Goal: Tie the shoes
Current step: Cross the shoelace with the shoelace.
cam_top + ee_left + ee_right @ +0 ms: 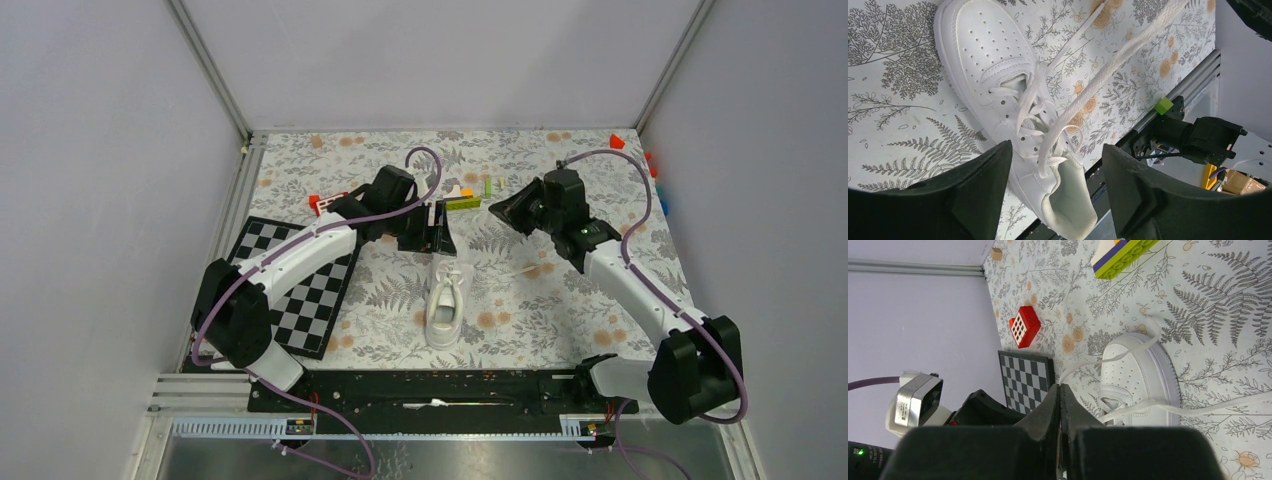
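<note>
White sneaker (447, 305) sat centre of the worktop (560, 320), lying toe far, heel near. Left jaws hung spread just beyond its toe, gripping nothing. Right jaws, pressed together, pinched a lace (1108, 65) drawn taut rightward. Left arm (300, 250) looked nearer the shoe.

Bright, even light; sneaker (447, 305) possibly overexposed.

Robot lab cell. Plain white panels (100, 120) on aluminium posts (210, 70) box in the table (560, 310). Checkerboard (305, 305) lies on it.
</note>
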{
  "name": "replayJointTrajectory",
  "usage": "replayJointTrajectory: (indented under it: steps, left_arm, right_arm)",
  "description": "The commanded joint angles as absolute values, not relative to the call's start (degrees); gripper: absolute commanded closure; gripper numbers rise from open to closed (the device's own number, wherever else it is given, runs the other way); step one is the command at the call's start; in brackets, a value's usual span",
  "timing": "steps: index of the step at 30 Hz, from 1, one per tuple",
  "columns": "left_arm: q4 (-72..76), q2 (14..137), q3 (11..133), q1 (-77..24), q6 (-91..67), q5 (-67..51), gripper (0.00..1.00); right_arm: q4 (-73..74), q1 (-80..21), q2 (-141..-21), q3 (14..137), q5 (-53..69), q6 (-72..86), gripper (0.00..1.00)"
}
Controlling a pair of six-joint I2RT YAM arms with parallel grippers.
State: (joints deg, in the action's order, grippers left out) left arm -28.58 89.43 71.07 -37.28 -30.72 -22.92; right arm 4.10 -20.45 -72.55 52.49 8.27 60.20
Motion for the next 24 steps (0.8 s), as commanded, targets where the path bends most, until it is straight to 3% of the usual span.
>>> replayJointTrajectory:
  steps: [1,12,24]
  left_arm:
    - [-26.4,87.3,71.1,-36.5,-29.4,-24.3,0.30]
    - [-26.7,88.8,70.8,-36.2,-26.8,-23.0,0.29]
    - [-24.5,91.3,67.0,-31.3,-35.5,-26.1,0.42]
  right_arm:
    - [7.0,-20.2,-71.0,56.0,5.9,57.0,1.00]
    - [10.0,-20.2,-70.6,61.0,4.0,53.4,1.00]
    - [12.8,-20.2,-63.0,52.9,1.8,52.6,1.00]
